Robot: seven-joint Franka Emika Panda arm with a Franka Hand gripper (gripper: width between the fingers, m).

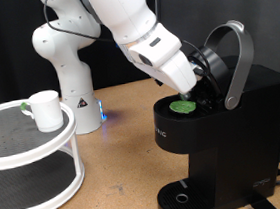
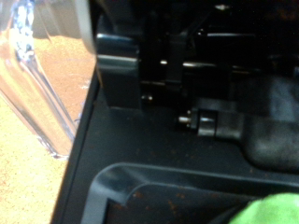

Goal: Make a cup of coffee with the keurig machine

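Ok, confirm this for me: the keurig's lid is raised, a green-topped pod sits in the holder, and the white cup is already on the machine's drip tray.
Wrong on the cup. The exterior view shows the cup standing on the top tier of the white round shelf at that view's left, not on the drip tray. The rest holds: the keurig machine has its lid raised, and the green-topped pod sits in the holder.

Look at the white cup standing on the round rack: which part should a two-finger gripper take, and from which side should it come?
The cup stands upright on the top tier of the white rack, mouth open upward, nothing above it. Probably best is to come from straight above and pinch the rim wall, one finger inside and one outside. Its handle is visible on its left side, but I would not plan on it. The gripper is over at the keurig machine.
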